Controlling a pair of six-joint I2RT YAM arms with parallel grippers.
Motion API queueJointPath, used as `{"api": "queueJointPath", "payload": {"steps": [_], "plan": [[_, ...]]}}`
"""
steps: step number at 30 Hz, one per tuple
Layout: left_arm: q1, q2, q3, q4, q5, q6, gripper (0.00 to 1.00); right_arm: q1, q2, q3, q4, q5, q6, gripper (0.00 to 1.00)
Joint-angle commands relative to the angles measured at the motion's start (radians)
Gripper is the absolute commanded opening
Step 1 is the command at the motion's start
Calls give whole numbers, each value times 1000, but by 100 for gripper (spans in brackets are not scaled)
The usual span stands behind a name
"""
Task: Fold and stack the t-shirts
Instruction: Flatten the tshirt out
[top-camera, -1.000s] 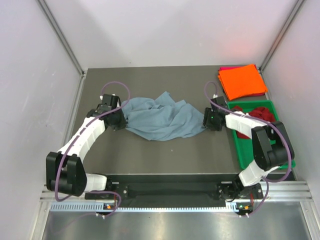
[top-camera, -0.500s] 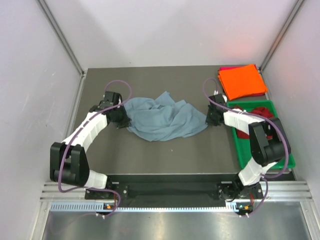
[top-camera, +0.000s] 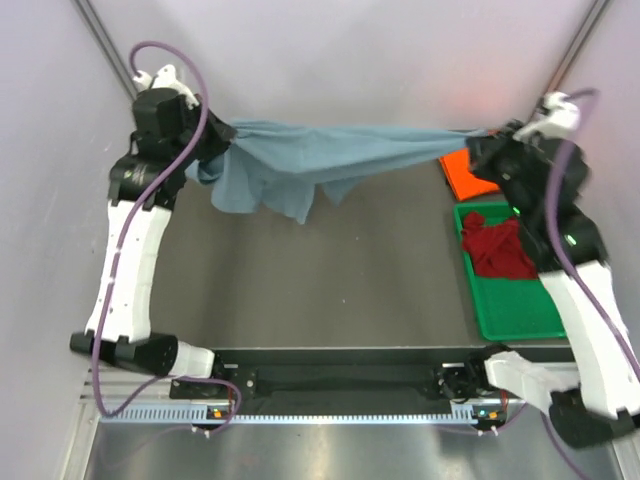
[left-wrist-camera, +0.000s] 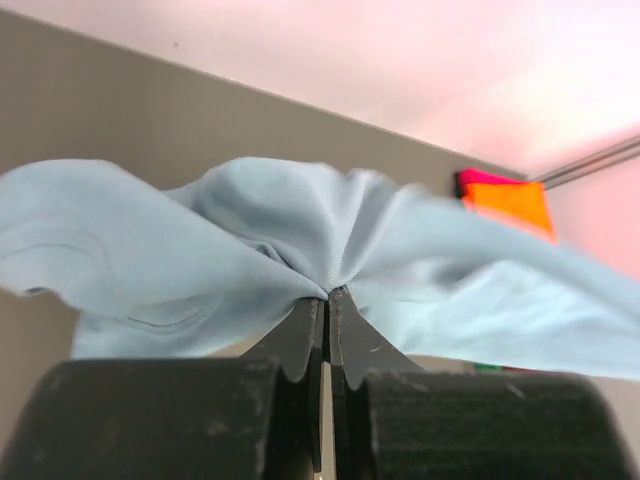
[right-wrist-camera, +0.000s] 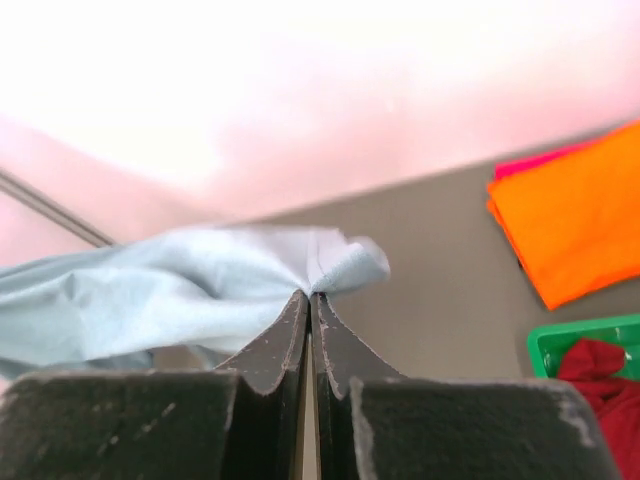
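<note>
Four shirts show. One blue-grey shirt (top-camera: 330, 150) hangs stretched across the top of the frame, with the left gripper (top-camera: 215, 142) clamped on its left end and the right gripper (top-camera: 482, 143) clamped on its right end. At upper right, one folded orange shirt (right-wrist-camera: 580, 215) lies on one pink shirt (right-wrist-camera: 540, 160). One dark red shirt (top-camera: 497, 250) sits in the single green tray (top-camera: 505, 315) at right.

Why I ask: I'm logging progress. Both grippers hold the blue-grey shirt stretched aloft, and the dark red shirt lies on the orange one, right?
No. The dark red shirt lies in the green tray, not on the orange shirt; the top view shows it. The left gripper and right gripper do hold the blue-grey shirt stretched aloft.
</note>
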Motion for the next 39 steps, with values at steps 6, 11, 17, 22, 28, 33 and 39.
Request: {"api": "queueJointPath", "payload": {"steps": [6,11,17,22,28,33,39], "plan": [[4,-206,-30,-36,58,-2,0,-3,-249,-73,-123,-57,36,0],[4,-148,-86,-30,123,21,0,-6,-219,-69,-146,-53,37,0],[6,-35,-237,71,95,57,0,-5,-132,-153,-80,-8,13,0],[12,279,-173,154,268,78,0,-6,-69,-302,-2,-33,28,0],[7,596,237,-180,45,97,47,-6,16,-431,74,-42,45,0],[-85,313,-195,-92,-102,147,58,-5,56,-475,118,-62,62,0],[-114,-52,-782,83,20,-81,46,-5,76,-491,147,-96,59,0]]}}
